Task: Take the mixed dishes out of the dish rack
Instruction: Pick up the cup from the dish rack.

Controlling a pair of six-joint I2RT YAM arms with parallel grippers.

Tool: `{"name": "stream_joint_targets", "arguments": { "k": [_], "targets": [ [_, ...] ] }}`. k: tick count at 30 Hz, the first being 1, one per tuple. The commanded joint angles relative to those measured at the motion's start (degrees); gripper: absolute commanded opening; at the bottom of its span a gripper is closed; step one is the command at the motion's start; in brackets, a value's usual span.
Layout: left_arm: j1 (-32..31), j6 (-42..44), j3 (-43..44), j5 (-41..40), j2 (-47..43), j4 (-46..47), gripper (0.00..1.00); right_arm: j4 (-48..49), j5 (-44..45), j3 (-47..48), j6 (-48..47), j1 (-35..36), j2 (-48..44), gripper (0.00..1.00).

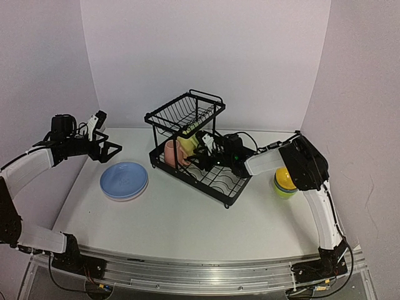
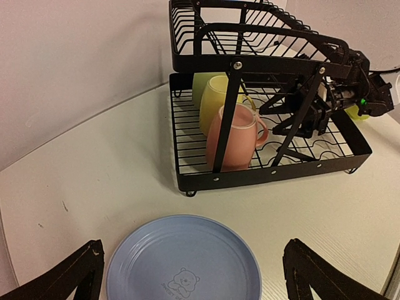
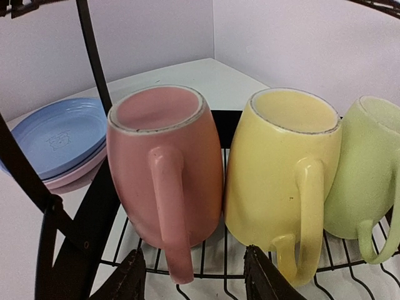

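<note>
Mug pickup. Right gripper (image 3: pixel 194 265) in dish rack (image 1: pixel 215 187), fingers half-wide astride pink mug (image 3: pixel 162 162) handle, ungripped. Next: pinch, lift clear. Left gripper (image 2: pixel 194 259) wide, rack's 9 o'clock.

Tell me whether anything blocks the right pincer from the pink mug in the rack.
Nothing visible does. The pink mug turns its handle straight toward the open right pincer. In the wrist view a rack post stands off to the left, and the yellow mug sits close on the right.
</note>
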Motion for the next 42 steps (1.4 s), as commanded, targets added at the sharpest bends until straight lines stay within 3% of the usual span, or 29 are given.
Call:
{"name": "stream_joint_targets", "arguments": {
  "k": [1,11,20,23,29,42],
  "targets": [
    [0.1,1.0,0.8,0.6,0.3,2.4,0.99,2.3,1.8,3.9,1.4,0.5,4.7,0.49],
    [0.1,1.8,1.8,0.1,1.4,2.3,0.99,2.3,-0.3,8.8,3.2,0.5,8.3,0.43],
    [0.1,2.9,1.8,-1.1,1.8,2.0,0.98,1.9,-3.3,11.7,5.2,0.8,10.0,0.32],
    [0.1,3.5,2.0,-1.7,1.9,1.8,0.98,1.6,-4.2,12.7,5.4,1.0,10.5,0.24],
    [0.1,4.2,1.7,-2.5,1.7,1.4,0.98,1.4,-3.5,9.9,3.8,1.3,7.8,0.00],
    [0.1,4.6,0.9,-2.3,0.8,1.9,0.98,1.1,6.1,-6.1,-6.7,1.3,-7.8,0.00]
  ]
}}
